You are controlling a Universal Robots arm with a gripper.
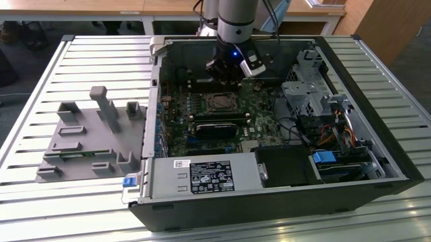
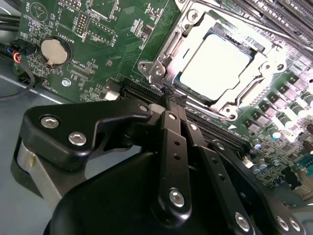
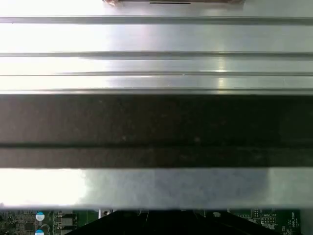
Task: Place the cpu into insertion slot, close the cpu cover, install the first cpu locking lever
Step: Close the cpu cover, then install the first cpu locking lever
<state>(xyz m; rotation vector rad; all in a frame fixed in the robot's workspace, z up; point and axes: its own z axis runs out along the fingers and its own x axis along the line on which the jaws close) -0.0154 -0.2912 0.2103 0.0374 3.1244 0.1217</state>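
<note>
- The cpu (image 2: 213, 67) lies flat in the slot (image 2: 161, 68), its pale metal top facing up and showing through the cut-out of the cover (image 2: 247, 93); so the chip looks seated and the cover looks folded down over its edges.
- In the exterior view the same socket (image 1: 220, 102) sits on the green board (image 1: 264, 115) inside the open case (image 1: 377, 151), towards the case's far wall.
- A thin wire lever (image 2: 172, 45) runs along one side of the cover; whether it is hooked down I cannot tell.
- The pincer (image 2: 172, 96) has its two black fingers pressed together with nothing between them, the tips coming right down to the socket's near rim, by a corner of the frame. Pressed together like that, they make one narrow point, which would suit pushing a thin lever rather than grasping.
- In the exterior view the arm (image 1: 235, 20) comes down from above, with the pincer (image 1: 223, 75) low over the board just behind the socket.
- The case lies on its side on the slatted table (image 1: 377, 60), roughly mid-table, so the board faces up for reach from above.
- A grey fixture (image 1: 91, 136) stands on the table beside the case, towards the exterior view's left edge.
</note>
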